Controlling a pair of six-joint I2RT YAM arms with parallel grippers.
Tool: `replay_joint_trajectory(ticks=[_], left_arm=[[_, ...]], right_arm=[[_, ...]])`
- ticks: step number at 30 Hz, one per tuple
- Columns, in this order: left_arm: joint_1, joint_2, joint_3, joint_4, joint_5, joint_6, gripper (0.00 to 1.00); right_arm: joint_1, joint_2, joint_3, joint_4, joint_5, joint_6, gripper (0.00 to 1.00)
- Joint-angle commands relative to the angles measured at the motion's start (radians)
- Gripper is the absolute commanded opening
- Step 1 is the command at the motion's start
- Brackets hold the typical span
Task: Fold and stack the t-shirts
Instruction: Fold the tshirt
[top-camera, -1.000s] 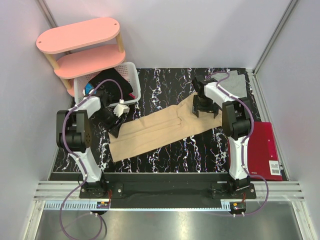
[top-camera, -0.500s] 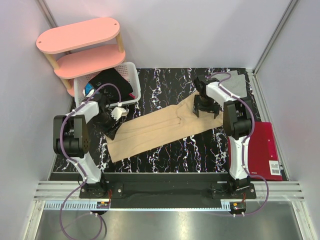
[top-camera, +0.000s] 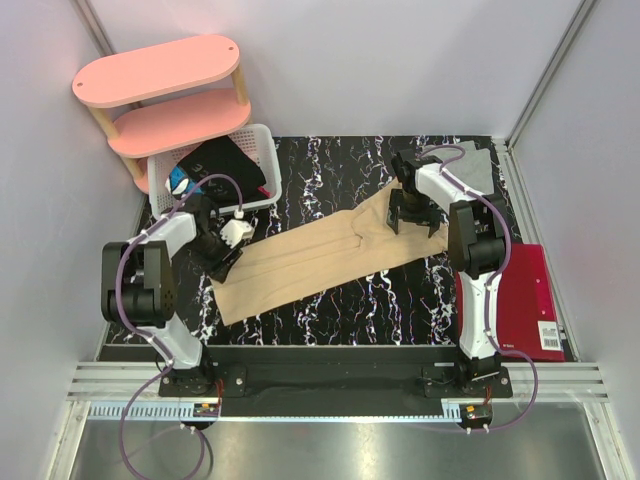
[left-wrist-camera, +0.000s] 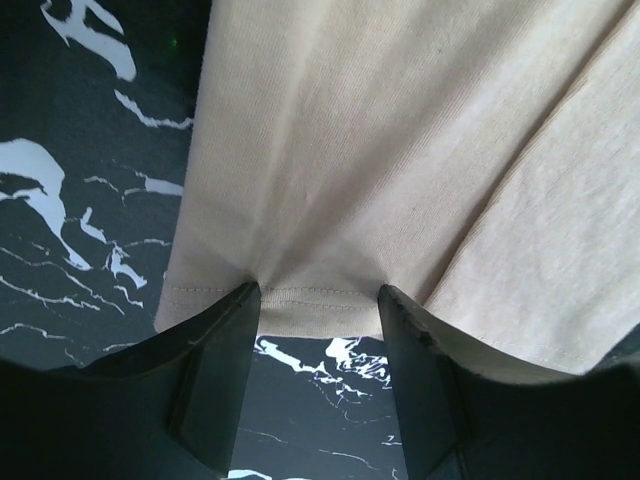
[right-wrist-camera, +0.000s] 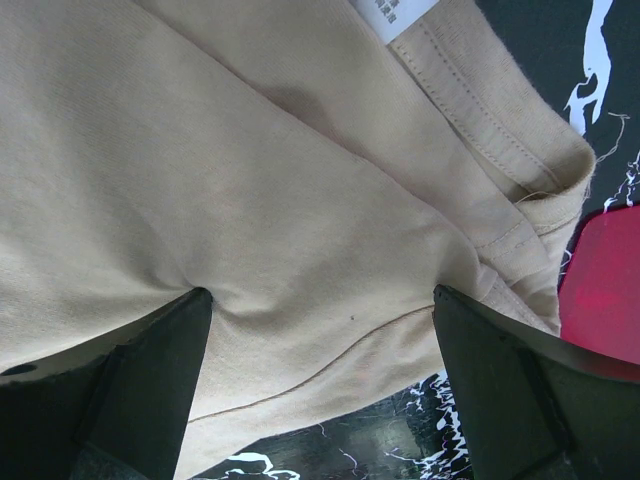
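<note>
The tan t-shirt (top-camera: 320, 258), folded into a long strip, is laid diagonally across the black marbled table (top-camera: 330, 170). The grey t-shirt (top-camera: 472, 170) is seen at the far right corner. The tan hem is straddled by the left gripper (left-wrist-camera: 320, 295), its fingers narrowly parted. The collar end is pressed by the right gripper (right-wrist-camera: 320, 300), its fingers spread wide, near a red folder (right-wrist-camera: 605, 280).
</note>
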Motion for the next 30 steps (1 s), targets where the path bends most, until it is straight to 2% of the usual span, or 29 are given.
replay_joint_trajectory(ticks=[1,9,13,18,23,30], left_arm=[[0.022,0.007,-0.113,-0.041,-0.166,0.045,0.58],[0.033,-0.025,-0.138,-0.039,-0.195,0.060,0.57],[0.028,-0.064,-0.127,-0.073,-0.160,0.053,0.57],[0.028,-0.154,-0.041,-0.174,-0.087,0.051,0.58],[0.008,-0.197,0.087,-0.286,0.027,0.027,0.59],[-0.030,-0.196,0.089,-0.297,0.030,0.020,0.59]], right_arm=[[-0.034,0.055,-0.045,0.048,0.162,-0.018,1.00],[-0.034,-0.053,-0.001,0.036,0.156,-0.015,1.00],[-0.022,-0.118,0.010,0.045,0.033,-0.005,1.00],[0.041,-0.167,0.040,0.042,-0.083,0.021,1.00],[0.095,-0.137,0.027,0.038,-0.146,0.042,1.00],[0.133,-0.103,-0.073,0.039,-0.117,0.062,1.00]])
